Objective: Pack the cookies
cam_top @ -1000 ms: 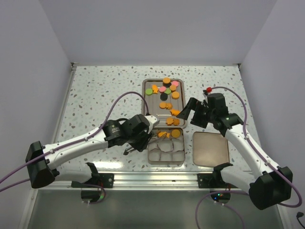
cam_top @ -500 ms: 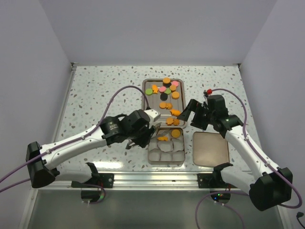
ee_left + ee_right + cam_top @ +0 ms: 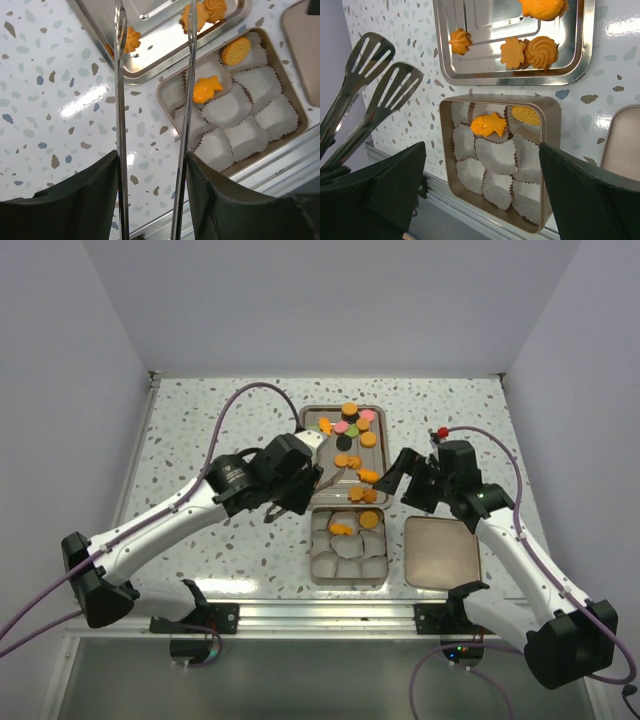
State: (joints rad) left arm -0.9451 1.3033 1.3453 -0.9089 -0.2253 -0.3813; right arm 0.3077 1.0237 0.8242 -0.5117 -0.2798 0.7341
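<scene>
A: Quickly, the pincers?
B: Both spread. On the left gripper [image 3: 154, 15] two long thin metal blades stand well apart with nothing between them, tips over the near left part of the steel tray [image 3: 304, 445]. On the right gripper [image 3: 384, 70] two broad black fingers show a gap between them and nothing held.
A: Where's the right one sitting?
B: Top view puts it by the tray's near right corner. Not touching the tray.
A: And the cookies?
B: Most of the cookies [image 3: 347, 430] lie loose on the tray, bunched at the far end, mainly orange plus black, green and pink. A few orange ones are at the near end, with a flower [image 3: 513, 52] and a swirl [image 3: 542, 51] touching each other.
A: Any packed?
B: Two. The box [image 3: 490, 97] sits just nearer than the tray, lined with pale paper cups [image 3: 495, 155]. A fish-shaped orange cookie [image 3: 489, 125] lies in a far-row cup, and a round orange one [image 3: 526, 115] is in the cup beside it, on the right arm's side.
A: Anything else?
B: A tan lid [image 3: 443, 551] lies flat on the speckled table [image 3: 200, 430], right of the box and apart from it
</scene>
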